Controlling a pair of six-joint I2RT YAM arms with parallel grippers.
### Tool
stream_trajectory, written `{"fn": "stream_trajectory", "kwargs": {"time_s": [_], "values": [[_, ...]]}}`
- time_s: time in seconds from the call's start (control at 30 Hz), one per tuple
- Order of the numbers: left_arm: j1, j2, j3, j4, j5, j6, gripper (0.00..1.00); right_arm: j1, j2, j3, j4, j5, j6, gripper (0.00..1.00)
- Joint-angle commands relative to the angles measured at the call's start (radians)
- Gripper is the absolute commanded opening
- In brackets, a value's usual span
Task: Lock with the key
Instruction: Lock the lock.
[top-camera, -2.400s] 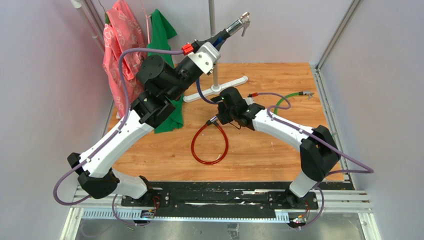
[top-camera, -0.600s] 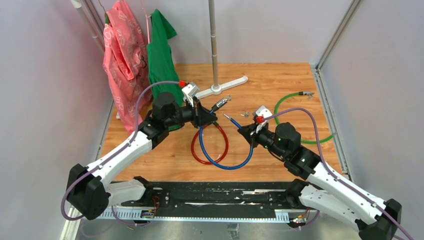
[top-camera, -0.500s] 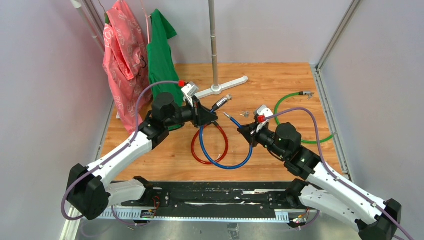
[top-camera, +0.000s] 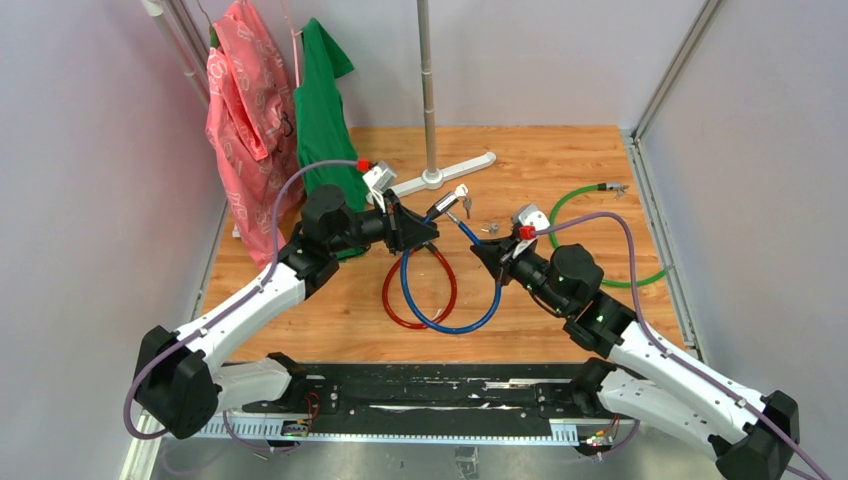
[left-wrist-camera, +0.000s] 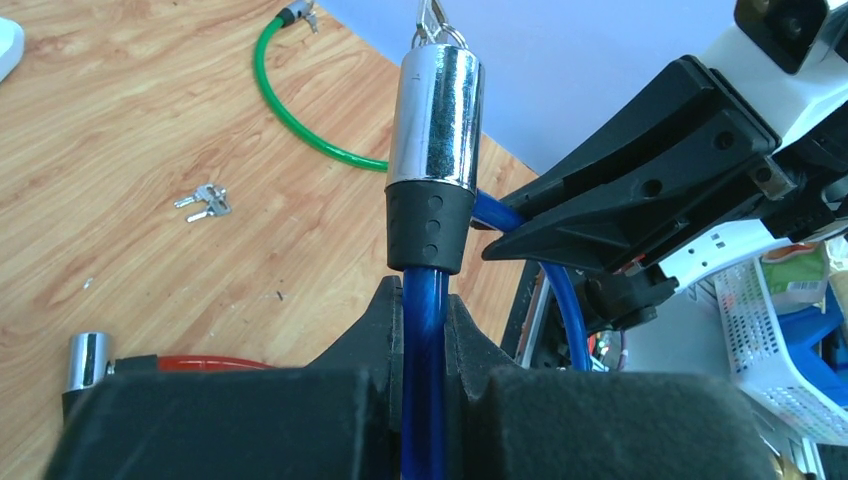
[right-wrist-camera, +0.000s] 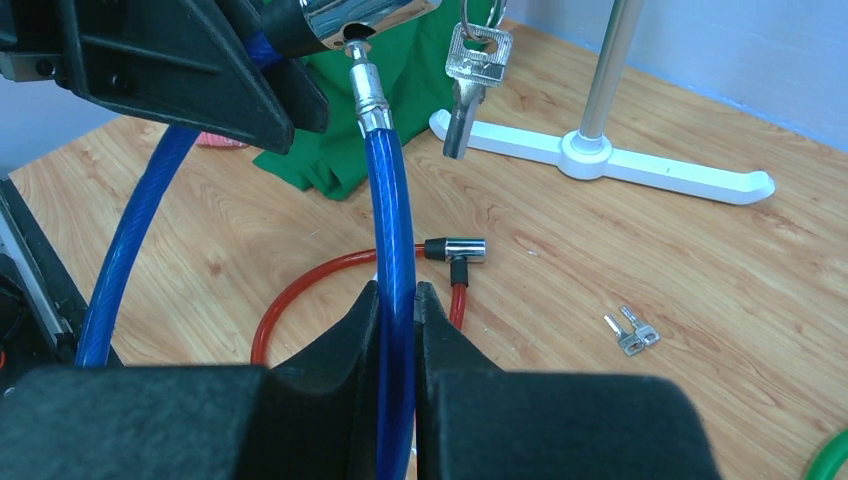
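Key (right-wrist-camera: 468, 70) is dangling on its ring off the chrome lock body (left-wrist-camera: 435, 115), in the air above the tabletop (top-camera: 560, 160). Left fingers (left-wrist-camera: 378, 325) are clamping the blue cable (right-wrist-camera: 390, 230) just under the body, presenting its socket. Right fingers (right-wrist-camera: 360, 322) are gripping the cable's other end, aiming the pin (right-wrist-camera: 368, 95) at the socket; it probably isn't seated yet, so the key turn is waiting.

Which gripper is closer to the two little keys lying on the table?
Right. The right gripper hangs just on the near side of the keys; the left gripper is farther off to their left. Both hold the blue cable.
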Motion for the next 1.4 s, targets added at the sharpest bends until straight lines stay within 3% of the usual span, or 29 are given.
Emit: {"fn": "stream_trajectory", "kwargs": {"time_s": [0.0, 0.67, 0.83, 1.03, 1.2, 1.37], "values": [[0.006, 0.004, -0.013, 0.053, 0.011, 0.002, 0.00, 0.015, -0.024, -0.004, 0.072, -0.016, 0.022, 0.00], [-0.018, 0.010, -0.020, 0.042, 0.058, 0.070, 0.00, 0.015, 0.013, 0.011, 0.140, 0.011, 0.012, 0.00], [-0.084, 0.019, -0.009, -0.109, 0.079, 0.294, 0.00, 0.015, 0.059, 0.010, 0.195, -0.010, 0.008, 0.00], [-0.106, 0.019, 0.036, -0.364, -0.036, 0.640, 0.00, 0.055, 0.134, -0.087, 0.281, -0.025, -0.044, 0.00], [-0.106, 0.021, 0.079, -0.571, -0.027, 0.915, 0.00, 0.101, 0.198, -0.225, 0.526, -0.031, -0.153, 0.00], [-0.106, 0.015, 0.158, -0.782, -0.021, 1.132, 0.00, 0.151, 0.315, -0.230, 0.678, 0.018, -0.305, 0.00]]}}
